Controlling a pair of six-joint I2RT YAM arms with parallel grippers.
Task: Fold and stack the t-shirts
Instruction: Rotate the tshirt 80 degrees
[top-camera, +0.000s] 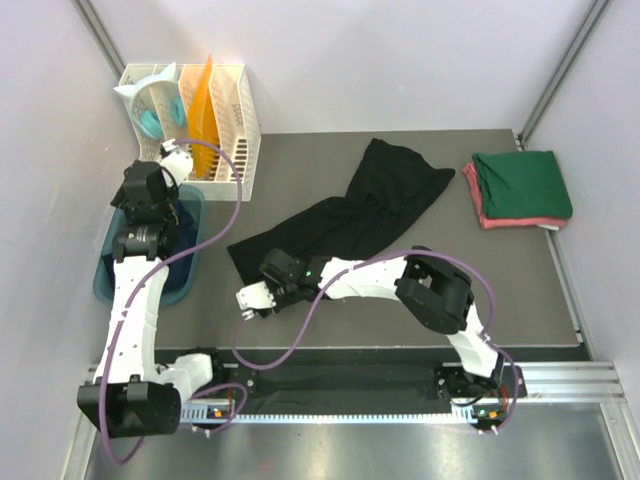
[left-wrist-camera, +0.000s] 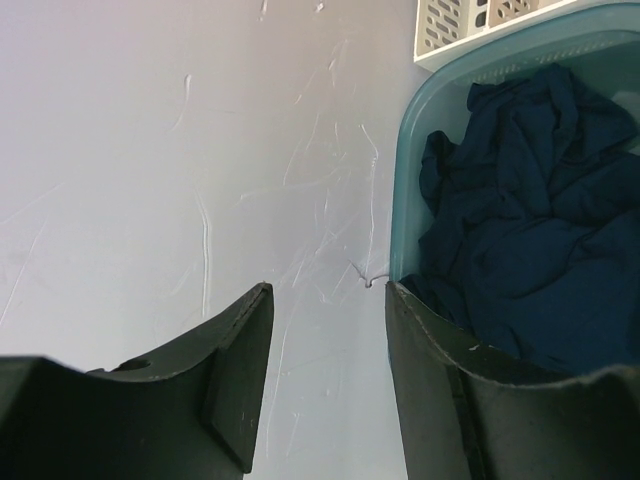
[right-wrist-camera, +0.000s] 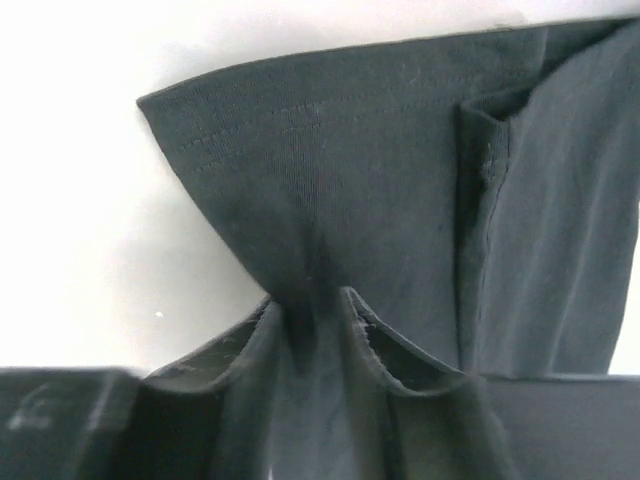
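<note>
Closing on a hemmed corner of the crumpled black cloth t-shirt (top-camera: 350, 215), the right tool (right-wrist-camera: 305, 320) has its two dark fingers still a little apart over a tuck of fabric, seen closest in the right wrist view. From that spot the shirt runs away toward 1 to 2 o'clock, its long axis diagonal across the grey tabletop (top-camera: 400, 320), bunched and narrow rather than spread flat. Any pull toward 7 o'clock would, I judge, draw it out along that line; a sideways pull would be needed to open it.

Well apart at 3 o'clock, near the far right corner, sits the folded stack: a dark green folded t-shirt (top-camera: 522, 183) on a pinkish-red folded t-shirt (top-camera: 480, 212).

At 9 o'clock the left tool (left-wrist-camera: 325, 300) hangs with its fingers spread, gripping nothing, just beside the teal-blue plastic tub (left-wrist-camera: 405, 180), which holds a rumpled navy cloth t-shirt (left-wrist-camera: 520, 220). Behind the tub, at 11 o'clock, stands a white slotted plastic rack (top-camera: 235, 120).

The right arm is the nearer one to the black shirt. Pale walls close in on three sides.
</note>
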